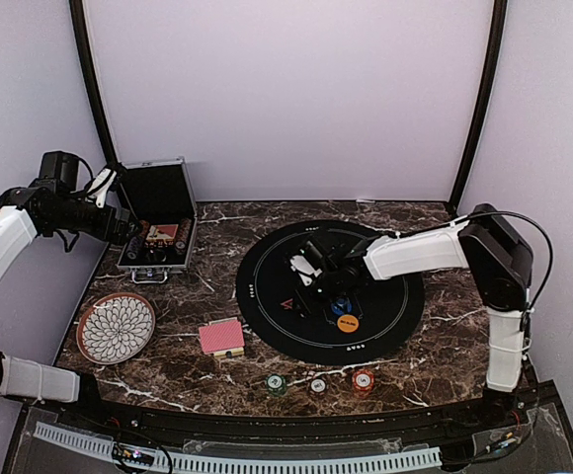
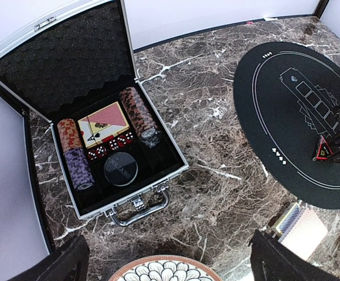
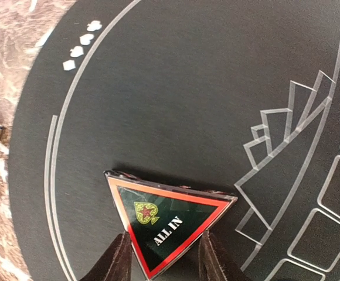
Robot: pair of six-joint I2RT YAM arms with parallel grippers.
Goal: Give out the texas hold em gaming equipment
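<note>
Right gripper [image 3: 167, 260] straddles the red triangle [image 3: 170, 225] mid black mat [image 3: 176, 88]. Left gripper [image 2: 170, 243] hangs spread wide, near side of the silver case [image 2: 164, 177].
Right wrist view gives me the triangle: flat, "ALL IN" up, one tip pointing back between my fingers, opposite edge away. Can't tell if they bite. Top view shows it beside the fingertips, and one red-backed deck [image 1: 221, 337], long axis left-right, left of the mat. Also three chips near edge: green [image 1: 277, 383], white [image 1: 318, 385], red [image 1: 363, 379]. One orange disc [image 1: 347, 322] and one blue disc [image 1: 341, 304] on the mat.

table [image 1: 405, 212]: glossy marble-look; mat [image 1: 267, 296]: matt, smooth; case [image 2: 152, 186]: metal, foam-lined; triangle [image 3: 167, 225]: glossy
</note>
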